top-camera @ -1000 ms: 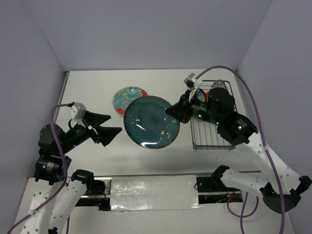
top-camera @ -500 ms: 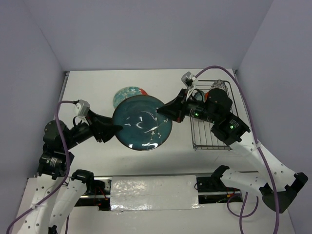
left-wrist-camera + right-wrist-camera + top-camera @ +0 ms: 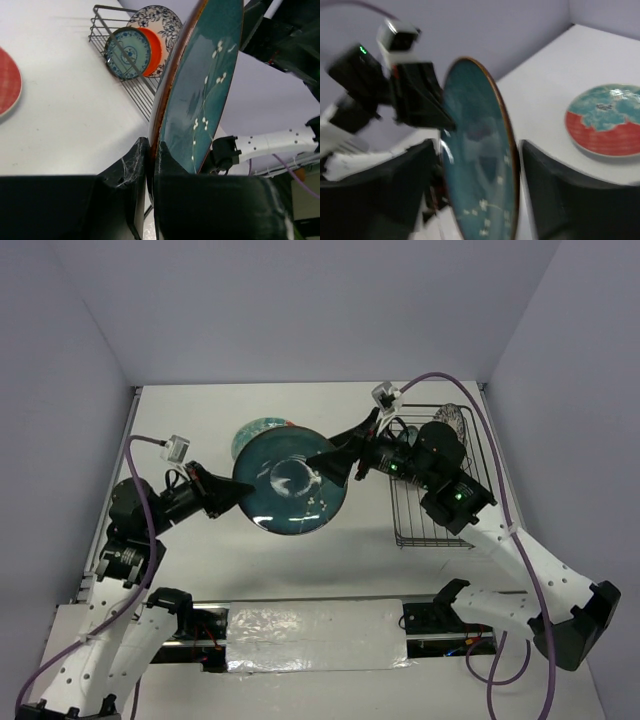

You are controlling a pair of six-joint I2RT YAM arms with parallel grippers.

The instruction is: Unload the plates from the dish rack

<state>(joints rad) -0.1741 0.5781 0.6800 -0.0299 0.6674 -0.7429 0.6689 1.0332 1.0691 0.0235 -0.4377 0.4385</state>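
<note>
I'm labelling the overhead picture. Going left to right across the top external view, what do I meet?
Left gripper → plain teal plate → right gripper → dish rack. The mottled plate overlaps the teal one, so I leave it out.

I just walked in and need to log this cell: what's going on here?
A large teal plate hangs on edge above the table between the two arms. The left gripper is clamped on its rim, while the right gripper has its jaws open around the opposite edge. A teal-and-red plate lies on the table. A floral-rimmed plate and a small patterned plate sit in the dish rack.
</note>
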